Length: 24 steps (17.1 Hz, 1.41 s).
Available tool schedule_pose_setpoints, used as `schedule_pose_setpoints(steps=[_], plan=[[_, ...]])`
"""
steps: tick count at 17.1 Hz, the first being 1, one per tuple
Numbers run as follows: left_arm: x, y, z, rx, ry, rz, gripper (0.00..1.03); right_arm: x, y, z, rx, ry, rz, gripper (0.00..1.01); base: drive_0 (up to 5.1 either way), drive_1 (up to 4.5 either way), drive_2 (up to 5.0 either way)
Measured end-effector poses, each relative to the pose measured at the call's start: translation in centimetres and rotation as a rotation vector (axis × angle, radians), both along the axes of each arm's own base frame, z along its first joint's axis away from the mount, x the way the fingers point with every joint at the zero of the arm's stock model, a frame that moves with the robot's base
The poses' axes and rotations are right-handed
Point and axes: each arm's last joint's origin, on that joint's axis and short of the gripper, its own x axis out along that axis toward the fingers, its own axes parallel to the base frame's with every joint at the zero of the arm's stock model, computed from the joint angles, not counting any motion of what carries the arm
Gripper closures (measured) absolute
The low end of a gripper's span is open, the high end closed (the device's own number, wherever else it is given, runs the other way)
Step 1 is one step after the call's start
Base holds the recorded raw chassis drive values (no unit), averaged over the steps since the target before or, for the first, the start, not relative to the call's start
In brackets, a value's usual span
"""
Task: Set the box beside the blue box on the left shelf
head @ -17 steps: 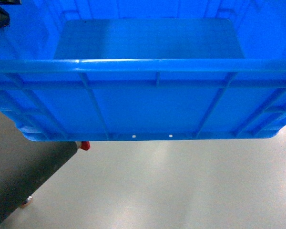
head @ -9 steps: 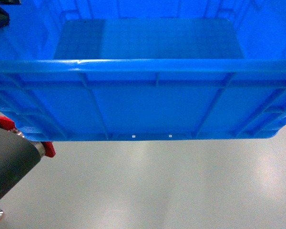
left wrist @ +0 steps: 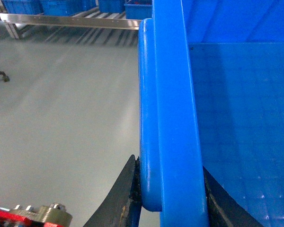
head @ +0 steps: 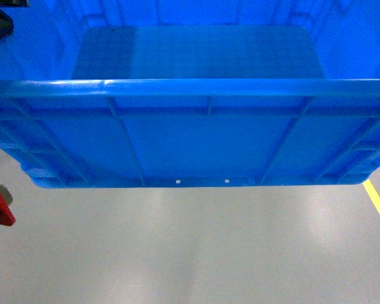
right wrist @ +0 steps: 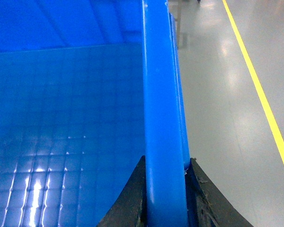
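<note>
Floor: grey polished floor (head: 196, 247), yellow line (head: 379, 206) at right.
Shelf: metal shelf (left wrist: 66, 20) far back — blue boxes (left wrist: 47, 5) cut off.
Box: box (head: 190, 133) carried aloft.
Left gripper (left wrist: 170, 198): clamped on box wall.
Right gripper (right wrist: 165, 189): likewise.

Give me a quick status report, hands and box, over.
Left hand shut on box rim. Right hand shut on opposite rim. Box carried above floor, empty. Shelf with blue bins ahead-left; path shows nothing blocking.

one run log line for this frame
phase: carry | blue box: empty, held off floor | left hand: clamped on left rim | right hand: clamped on right rim | shelf: ahead-left, bins on it
</note>
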Motion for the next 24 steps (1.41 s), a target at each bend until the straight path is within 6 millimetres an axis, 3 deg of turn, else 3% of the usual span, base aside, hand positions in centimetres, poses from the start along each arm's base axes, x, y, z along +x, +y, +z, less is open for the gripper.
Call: schedule_pose_setpoints(steps=[6,24], plan=[[-0.04,-0.1,-0.04,0.001,0.006,-0.003,0.81,-0.11,-0.02,0.07,-0.001,0.001,-0.001,0.86,-1.4,-1.44,-1.4],[-0.06,-0.15,0.08,0.0,-0.004,-0.001,0.81,-0.11,-0.03,0.12,0.0,-0.002,-0.002,0.86,0.3,4.59,-4.0]])
